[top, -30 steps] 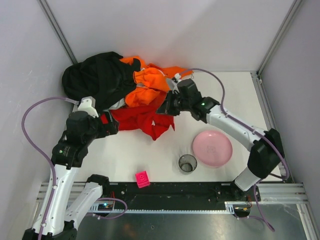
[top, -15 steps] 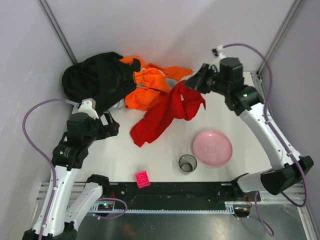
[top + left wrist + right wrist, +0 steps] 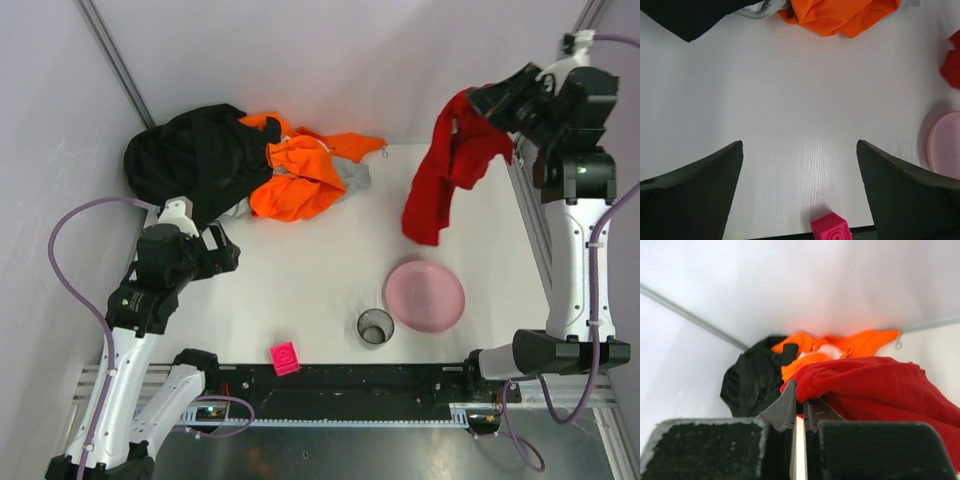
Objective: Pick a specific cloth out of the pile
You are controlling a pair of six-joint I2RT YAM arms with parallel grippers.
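Aloft, the red cloth (image 3: 452, 160) is grasped by the right claw (image 3: 487, 100), hanging beneath it; the left claw (image 3: 800, 146) is held spread.

Bright even light, soft shadows, blurred foreground

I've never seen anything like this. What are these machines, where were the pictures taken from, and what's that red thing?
Two robot arms stand at the edge of a table. One picture looks down from above; the others come from cameras on each wrist. The right gripper is shut on a red cloth, hanging clear of the pile of black and orange garments. The left gripper is open, empty. A pink plate, a cup and a pink cube sit on the table.
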